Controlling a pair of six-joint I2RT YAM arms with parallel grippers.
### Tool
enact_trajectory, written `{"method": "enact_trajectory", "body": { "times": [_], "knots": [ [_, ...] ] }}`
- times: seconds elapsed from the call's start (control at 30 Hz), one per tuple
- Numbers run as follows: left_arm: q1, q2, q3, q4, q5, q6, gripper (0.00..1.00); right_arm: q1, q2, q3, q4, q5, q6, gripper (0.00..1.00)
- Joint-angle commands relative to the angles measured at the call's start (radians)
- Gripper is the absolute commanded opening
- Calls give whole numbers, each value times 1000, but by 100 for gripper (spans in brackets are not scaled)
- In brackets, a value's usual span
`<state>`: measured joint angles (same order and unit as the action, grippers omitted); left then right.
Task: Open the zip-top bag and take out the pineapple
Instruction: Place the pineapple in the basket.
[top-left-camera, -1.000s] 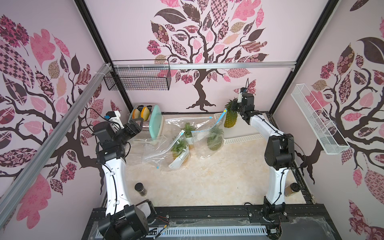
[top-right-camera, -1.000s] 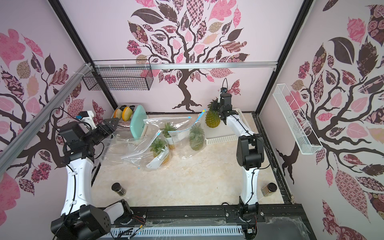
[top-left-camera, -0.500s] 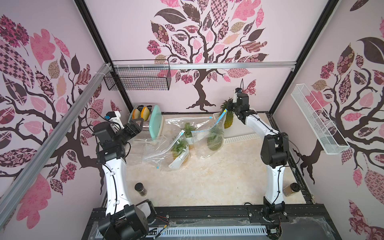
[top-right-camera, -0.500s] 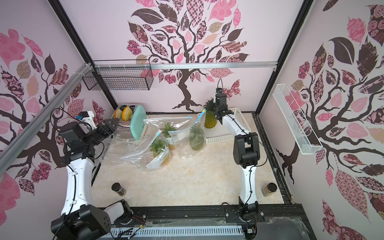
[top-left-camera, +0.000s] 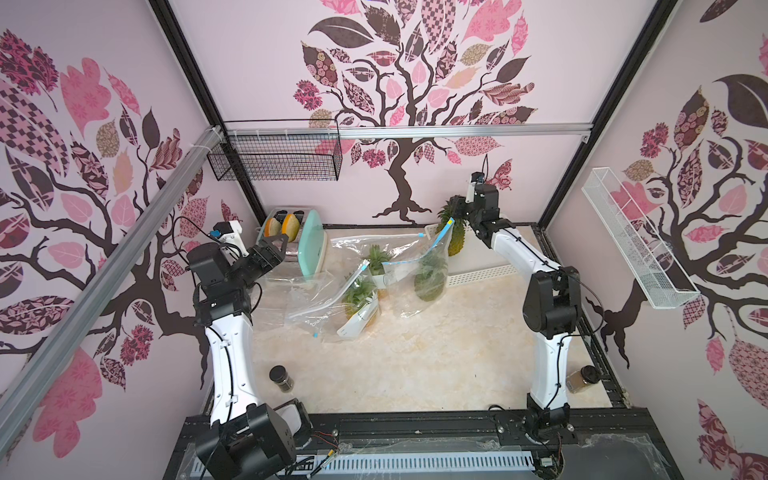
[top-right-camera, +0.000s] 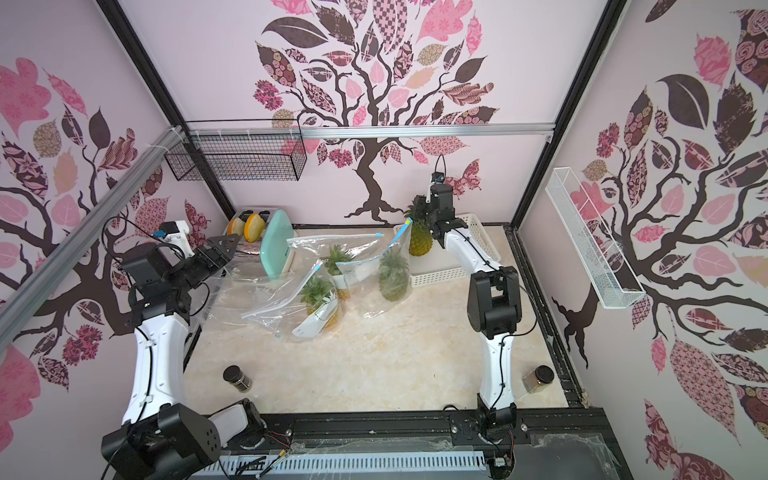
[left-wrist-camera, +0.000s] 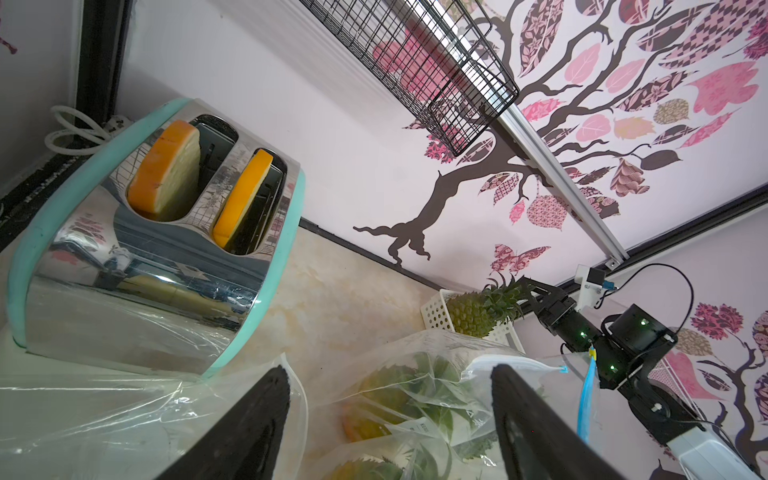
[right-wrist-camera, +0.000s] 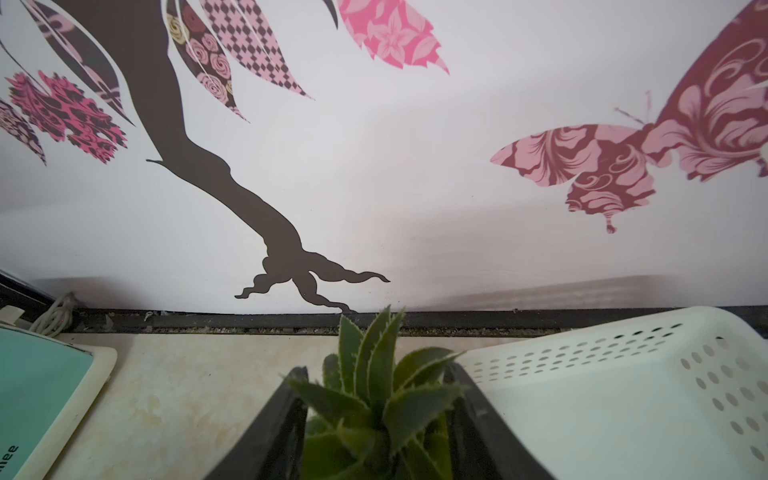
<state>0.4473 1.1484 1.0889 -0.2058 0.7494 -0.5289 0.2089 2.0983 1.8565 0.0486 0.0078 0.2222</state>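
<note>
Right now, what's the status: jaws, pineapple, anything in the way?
Left jaws open, empty, by the toaster. Right jaws spread around the pineapple crown. Pineapple out, standing in the white basket. Zip-top bag crowds alongside.

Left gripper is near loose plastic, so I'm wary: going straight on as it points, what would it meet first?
Probably the clear zip-top bag of pineapples, framed between the left gripper's open jaws in its wrist view; depth unclear.
</note>
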Motion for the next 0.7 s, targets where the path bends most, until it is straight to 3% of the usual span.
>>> {"method": "enact_trajectory", "body": {
  "times": [0.0,0.1,0.33,0.53,0.63,0.67],
  "knots": [
    [-23,24,68,29,27,0,80,-4,-135,-45,31,35,-2,55],
    [-104,62,196,-104,-3,109,80,-8,-244,-131,10,57,-5,57],
    [-394,151,414,-267,-74,256,82,-11,-545,-416,-77,95,0,61],
    [-718,290,686,-606,-302,525,83,-14,-786,-684,-146,95,21,64],
    [-792,377,806,-719,-337,588,83,-14,-865,-769,-161,62,42,67],
    [-812,410,859,-761,-347,604,83,-14,-882,-786,-175,55,45,74]
  ]
}}
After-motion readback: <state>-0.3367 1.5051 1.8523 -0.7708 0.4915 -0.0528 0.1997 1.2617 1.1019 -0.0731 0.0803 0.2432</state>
